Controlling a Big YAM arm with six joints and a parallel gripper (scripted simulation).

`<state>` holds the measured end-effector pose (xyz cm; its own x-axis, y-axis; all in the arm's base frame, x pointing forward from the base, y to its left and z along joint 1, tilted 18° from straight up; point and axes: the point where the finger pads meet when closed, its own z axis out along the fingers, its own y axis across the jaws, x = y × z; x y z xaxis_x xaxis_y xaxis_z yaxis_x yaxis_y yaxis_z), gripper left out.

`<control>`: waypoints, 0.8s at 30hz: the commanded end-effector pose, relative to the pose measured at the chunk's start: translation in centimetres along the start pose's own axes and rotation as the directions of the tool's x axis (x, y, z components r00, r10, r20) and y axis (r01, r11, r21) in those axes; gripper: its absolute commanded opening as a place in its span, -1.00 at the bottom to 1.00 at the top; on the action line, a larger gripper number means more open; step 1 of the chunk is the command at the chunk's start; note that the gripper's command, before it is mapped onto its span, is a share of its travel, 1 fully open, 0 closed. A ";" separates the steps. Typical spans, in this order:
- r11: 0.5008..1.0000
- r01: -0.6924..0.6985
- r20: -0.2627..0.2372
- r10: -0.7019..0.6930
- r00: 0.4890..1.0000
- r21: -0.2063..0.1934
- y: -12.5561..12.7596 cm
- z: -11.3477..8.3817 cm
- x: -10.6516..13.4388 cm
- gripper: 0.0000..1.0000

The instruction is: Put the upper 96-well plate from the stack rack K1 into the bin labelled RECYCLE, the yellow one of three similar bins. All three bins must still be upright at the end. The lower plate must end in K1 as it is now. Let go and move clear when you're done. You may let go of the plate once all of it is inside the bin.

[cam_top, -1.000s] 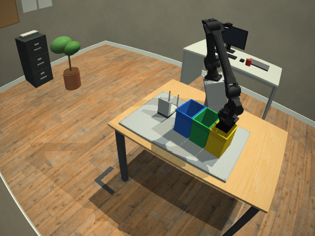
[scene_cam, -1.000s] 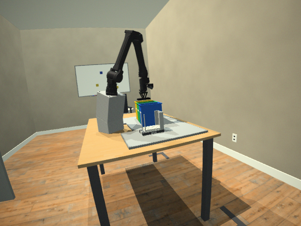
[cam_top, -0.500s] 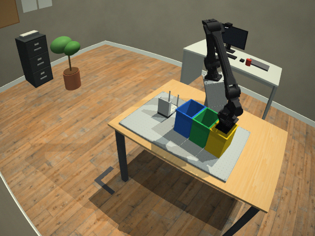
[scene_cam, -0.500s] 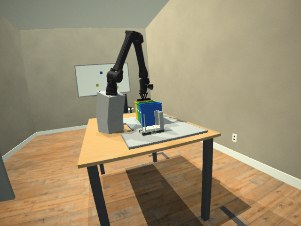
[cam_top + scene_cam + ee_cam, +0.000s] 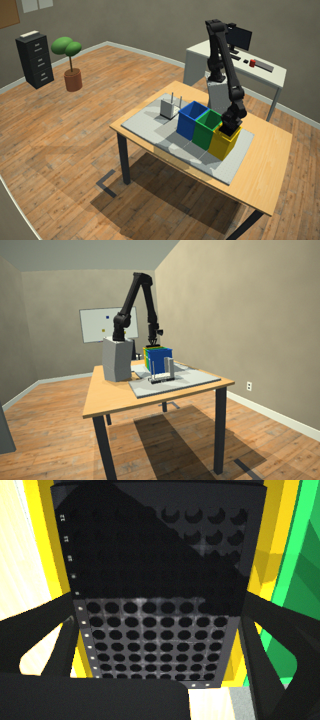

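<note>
My gripper (image 5: pixel 230 127) is shut on the black 96-well plate (image 5: pixel 156 583) and holds it flat at the mouth of the yellow bin (image 5: pixel 222 144). In the wrist view the plate fills the frame, with yellow bin walls (image 5: pixel 40 520) around it and the green bin (image 5: pixel 303 567) to the right. In the exterior view the plate (image 5: pixel 152 345) sits level with the bin rims. The stack rack K1 (image 5: pixel 169 107) stands at the left of the mat, and a light plate (image 5: pixel 162 376) lies low in it.
The blue bin (image 5: pixel 191 120), green bin (image 5: pixel 208 129) and yellow bin stand upright in a touching row on the grey mat (image 5: pixel 186 139). The arm's grey pedestal (image 5: pixel 116 358) stands behind them on the wooden table.
</note>
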<state>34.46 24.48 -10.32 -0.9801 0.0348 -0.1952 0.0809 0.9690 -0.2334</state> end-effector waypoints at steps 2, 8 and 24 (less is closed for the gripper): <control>1.000 0.000 -0.009 0.001 1.000 0.009 -0.6 1.3 -0.2 -1.00; 1.000 -0.002 -0.005 0.002 1.000 0.004 -0.4 1.5 -0.5 -1.00; 1.000 -0.001 -0.008 0.001 1.000 0.008 -0.6 2.6 -0.2 -1.00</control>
<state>34.67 24.02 -11.77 -0.9804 0.0356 -0.1940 0.0815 0.9688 -0.2342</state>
